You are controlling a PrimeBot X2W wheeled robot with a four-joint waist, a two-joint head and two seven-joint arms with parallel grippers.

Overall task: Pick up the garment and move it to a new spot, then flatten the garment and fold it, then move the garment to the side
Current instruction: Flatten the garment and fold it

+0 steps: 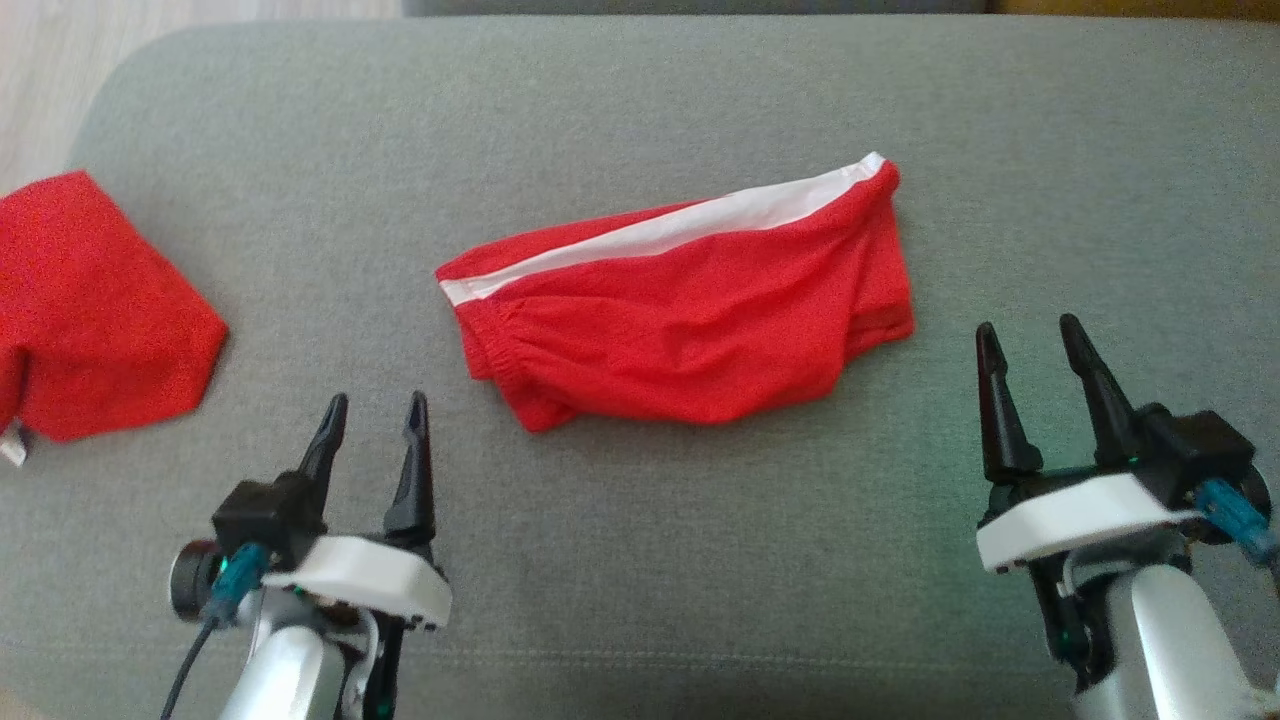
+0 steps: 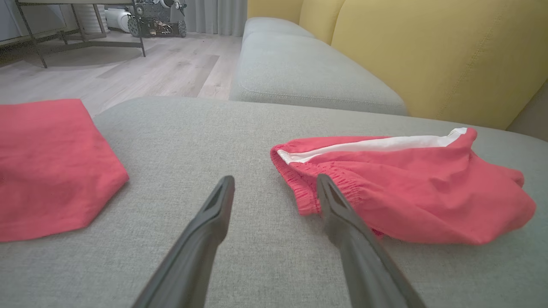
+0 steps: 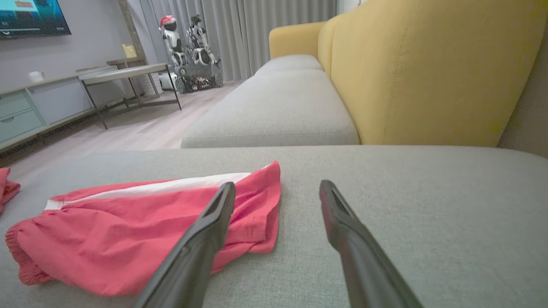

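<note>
Red garment (image 1: 690,320) crumpled on grey cushion (image 1: 640,90), second red cloth (image 1: 90,310) at left; left gripper (image 1: 379,396), right gripper (image 1: 1028,324) both wide, empty.

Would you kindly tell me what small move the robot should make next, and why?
Probably ease the left claw forward and rightward to the elastic waistband of the red shorts: that claw is open and nearest it, the right claw is open too, and the shorts lie rumpled, ungrasped.

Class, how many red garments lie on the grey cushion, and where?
2. The striped shorts lie midway across the cushion; a plain red garment lies at its left edge, partly cut off.
</note>
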